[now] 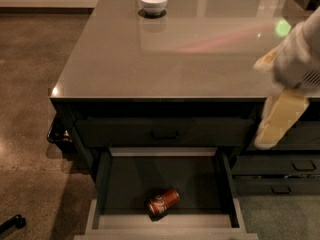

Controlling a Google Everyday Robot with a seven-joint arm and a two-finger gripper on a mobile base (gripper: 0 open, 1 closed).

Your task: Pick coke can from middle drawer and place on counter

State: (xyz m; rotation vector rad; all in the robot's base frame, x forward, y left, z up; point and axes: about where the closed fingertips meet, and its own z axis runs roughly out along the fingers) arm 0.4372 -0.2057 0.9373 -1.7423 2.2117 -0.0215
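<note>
Coke can (pixel 163 202): the item sought. Entries run outward from the end effector.

1. End effector (pixel 280 115): pale and blurred, at the right of the scene. It hangs over the near right corner of the bench (pixel 150 59), above and to the right of the open drawer. It is set wide. It does not hold the can. Judged: kept high so that it can descend into the drawer from above.
2. Bench: glossy grey top, the set-down place.
3. Middle drawer (pixel 102 184): pulled out toward the near side, leaving its floor open to reach from above.
4. Coke can: lies on its side, angled, on the drawer floor close to the near rim and about mid-width. It is well apart from the end effector. Judged: it may roll if nudged.
5. White bowl (pixel 153 2): far on the bench, out of the way.
</note>
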